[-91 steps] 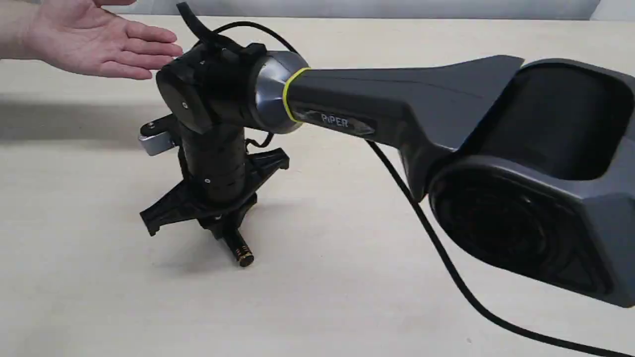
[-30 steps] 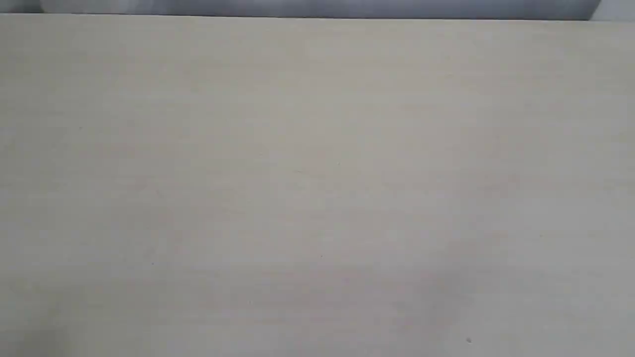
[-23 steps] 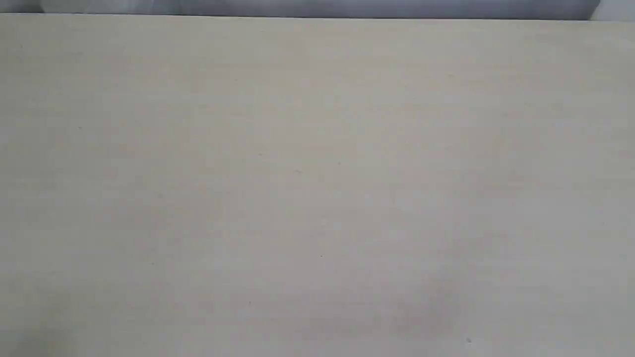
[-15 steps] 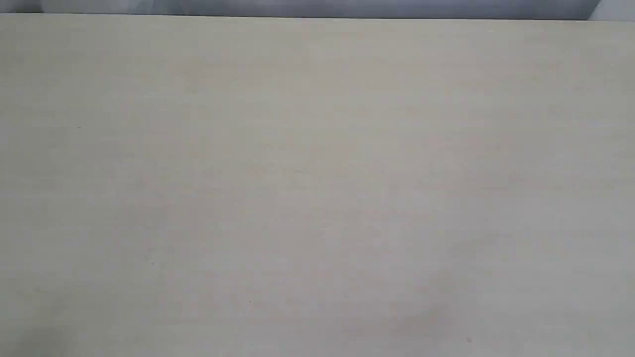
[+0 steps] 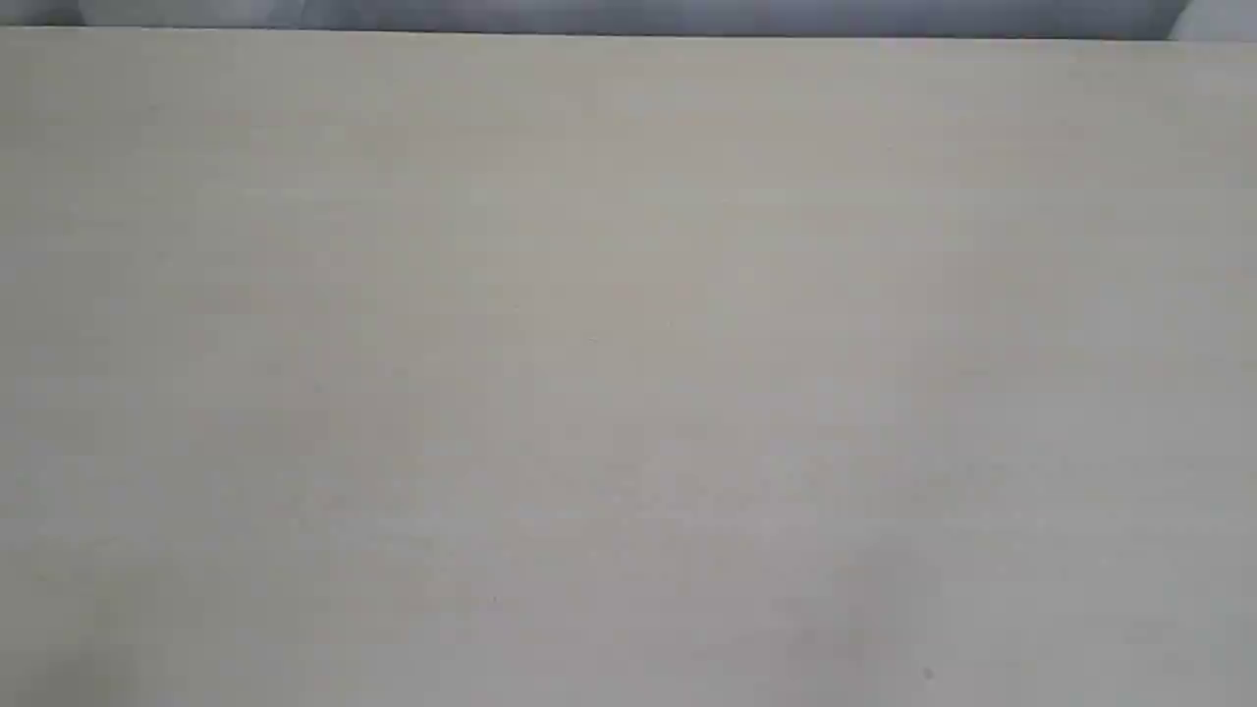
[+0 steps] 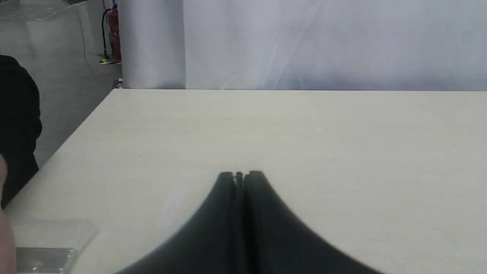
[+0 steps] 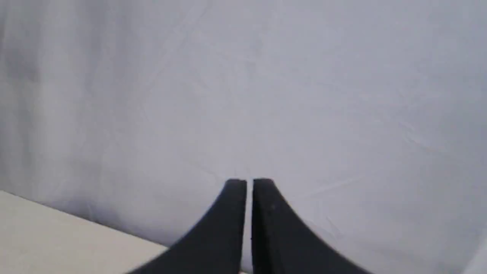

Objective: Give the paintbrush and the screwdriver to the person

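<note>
So the exterior view is basically just the pale table [image 5: 628, 353] with a strip of grey-white backdrop [image 5: 628, 15] along its far edge, and neither arm shows in it. The left wrist view has the left gripper [image 6: 239, 176] hanging low over the tabletop, its two black fingers pressed together with nothing between them, so it's clenched on nothing. At the near corner of the table on that side lies a silvery band with a pale, flat patch beyond it, which looks to me like the paintbrush [image 6: 43, 259], ferrule and bristles. It's pretty blurry though, so don't quote me. Right beside it, at the picture's edge, is a skin-coloured sliver that I take to be the person [image 6: 4, 236], with a black shape [image 6: 17, 125] just past that, off the table. Further back on the floor a red fire extinguisher [image 6: 115, 36] stands next to the backdrop. The right gripper [image 7: 249, 182] is held up so it's mostly framed against the backdrop, with only a corner of the table showing. Its fingers are drawn in to a thin slit, also holding nothing. Where the screwdriver is, I honestly can't tell from these.
</note>
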You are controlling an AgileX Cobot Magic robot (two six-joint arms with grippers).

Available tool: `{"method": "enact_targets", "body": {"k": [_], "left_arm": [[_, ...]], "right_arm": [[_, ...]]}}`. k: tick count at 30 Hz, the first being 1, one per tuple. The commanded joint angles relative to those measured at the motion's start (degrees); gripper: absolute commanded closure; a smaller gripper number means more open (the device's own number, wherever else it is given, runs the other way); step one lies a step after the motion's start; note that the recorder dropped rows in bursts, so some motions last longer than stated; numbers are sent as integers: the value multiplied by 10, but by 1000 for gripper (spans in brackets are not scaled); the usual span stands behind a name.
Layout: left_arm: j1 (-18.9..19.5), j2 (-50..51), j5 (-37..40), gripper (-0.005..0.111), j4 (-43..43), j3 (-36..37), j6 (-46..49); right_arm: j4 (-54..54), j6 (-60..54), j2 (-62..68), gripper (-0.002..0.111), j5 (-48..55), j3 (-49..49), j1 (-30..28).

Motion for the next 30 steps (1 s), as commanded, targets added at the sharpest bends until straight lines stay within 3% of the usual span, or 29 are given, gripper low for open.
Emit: {"method": "enact_targets", "body": {"k": [1, 10, 14, 19, 30], "left_arm": [[-3, -1, -6, 107, -1, 1, -1], [-3, -1, -6, 107, -1, 1, -1], [-3, -1, -6, 107, -1, 1, -1], [-3, -1, -6, 107, -1, 1, -1], [-3, -1, -5, 107, -2, 1, -1]], "right_arm": [[20, 2, -48, 104, -75, 101, -59], [44, 3, -184, 104, -292, 386, -154], [56, 9, -233, 104, -307, 470, -181], [56, 12, -266, 104, -316, 525, -194], [56, 20, -321, 104, -264, 528, -200]]}}
